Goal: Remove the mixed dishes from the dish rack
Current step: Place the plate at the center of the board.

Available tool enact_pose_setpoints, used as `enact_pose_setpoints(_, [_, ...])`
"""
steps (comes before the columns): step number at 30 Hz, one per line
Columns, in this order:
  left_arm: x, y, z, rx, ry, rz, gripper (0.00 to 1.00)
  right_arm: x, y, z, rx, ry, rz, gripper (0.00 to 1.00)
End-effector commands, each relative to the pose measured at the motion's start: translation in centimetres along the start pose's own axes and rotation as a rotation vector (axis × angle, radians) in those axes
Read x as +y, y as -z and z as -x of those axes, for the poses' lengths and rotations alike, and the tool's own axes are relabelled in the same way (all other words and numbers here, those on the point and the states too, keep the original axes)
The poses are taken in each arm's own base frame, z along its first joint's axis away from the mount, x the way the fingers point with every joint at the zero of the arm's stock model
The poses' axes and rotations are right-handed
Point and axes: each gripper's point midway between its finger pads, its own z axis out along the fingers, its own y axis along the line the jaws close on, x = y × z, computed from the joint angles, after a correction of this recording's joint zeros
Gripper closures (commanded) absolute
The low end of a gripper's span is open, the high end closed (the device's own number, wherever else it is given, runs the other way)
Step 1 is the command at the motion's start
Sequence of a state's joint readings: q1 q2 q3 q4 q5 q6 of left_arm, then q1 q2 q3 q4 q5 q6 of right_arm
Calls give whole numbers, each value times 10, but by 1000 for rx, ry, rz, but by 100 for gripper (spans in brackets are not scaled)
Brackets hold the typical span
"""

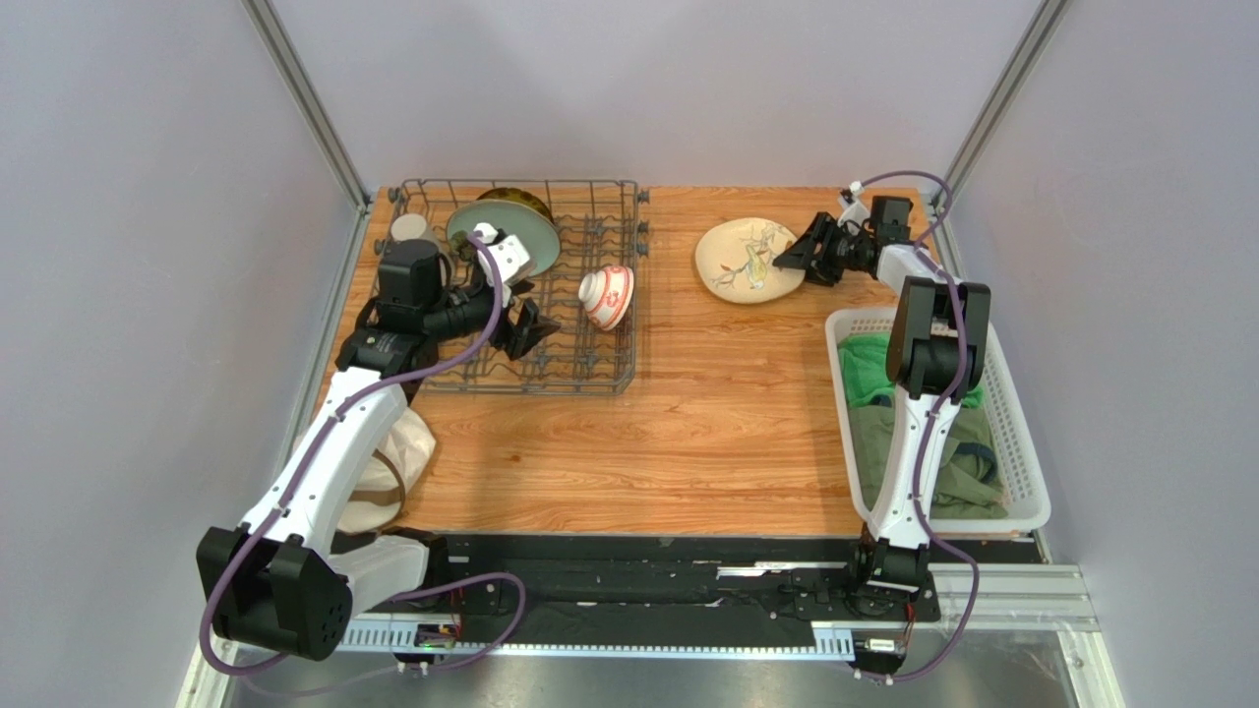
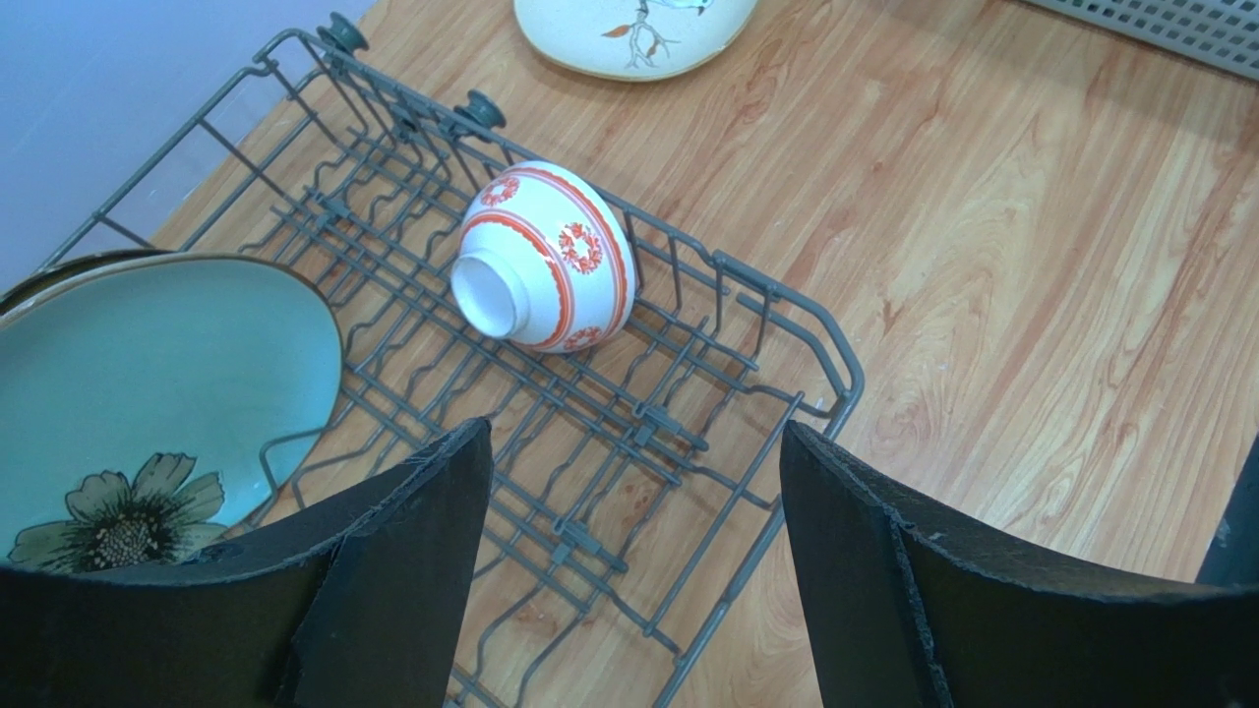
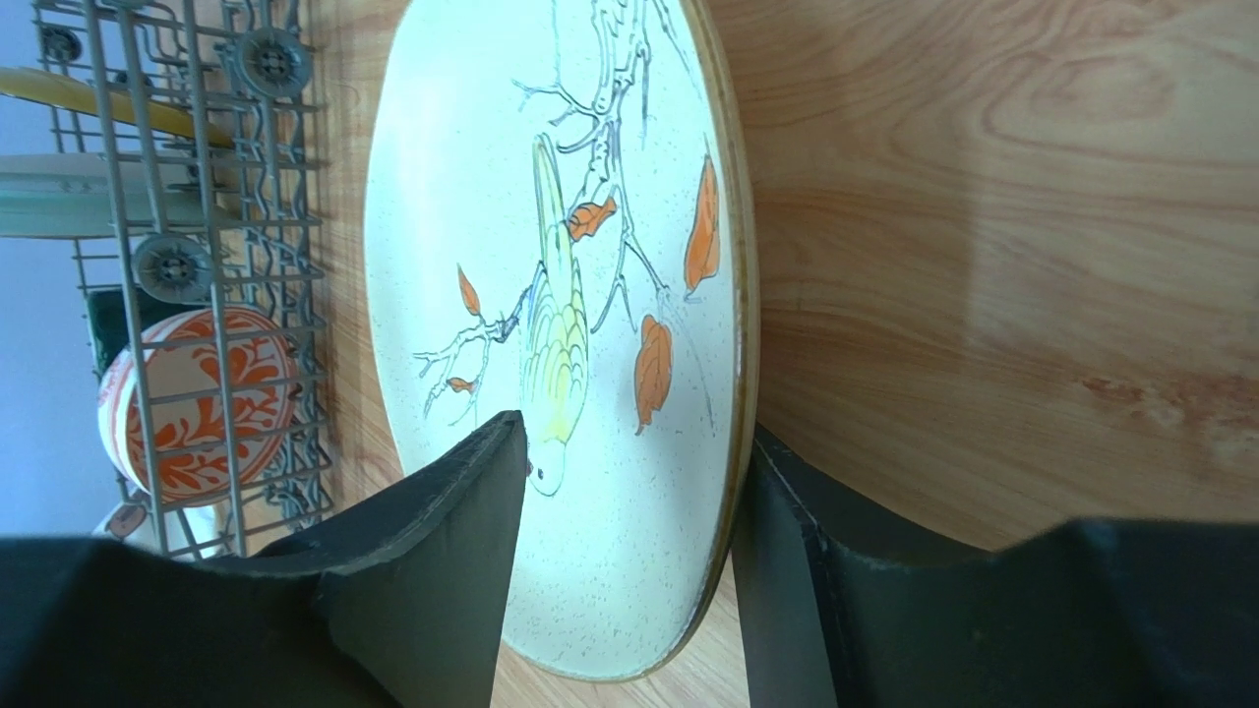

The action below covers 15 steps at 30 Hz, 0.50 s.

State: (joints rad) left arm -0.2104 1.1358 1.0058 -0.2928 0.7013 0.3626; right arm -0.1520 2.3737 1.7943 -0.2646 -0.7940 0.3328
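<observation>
The grey wire dish rack (image 1: 627, 372) stands at the back left. In it a pale green flowered plate (image 1: 503, 236) stands upright, with a yellow-and-dark plate (image 1: 514, 198) behind it. A red-and-white bowl (image 1: 608, 294) lies on its side and a beige cup (image 1: 410, 229) sits at the left. The mug is hidden. My left gripper (image 1: 525, 328) is open and empty over the rack (image 2: 798, 310), near the bowl (image 2: 547, 258) and the green plate (image 2: 148, 398). The cream plate (image 1: 749, 258) lies flat on the table. My right gripper (image 1: 791, 254) is open and straddles the plate's rim (image 3: 591, 221).
A white slotted basket (image 1: 1020, 443) with green cloths (image 1: 887, 369) stands at the right edge, beside the right arm. A pale cloth bundle (image 1: 399, 457) lies on the table's front left corner. Grey walls close in the back and both sides.
</observation>
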Motion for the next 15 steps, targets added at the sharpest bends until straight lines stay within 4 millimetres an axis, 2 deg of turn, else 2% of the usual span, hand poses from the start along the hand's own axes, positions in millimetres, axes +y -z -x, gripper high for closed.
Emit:
enact_pose_setpoints(1, [6,0,-2,22,-53,18,21,17,14,27,-54,111,1,46])
enact_pose_setpoints(10, [32,6,-5,110,-150,112,20,18,28,34,-71,167,-44,42])
enact_pose_setpoints(15, [47,9,0,141,-225,153,20,18,36,36,-76,198,-72,41])
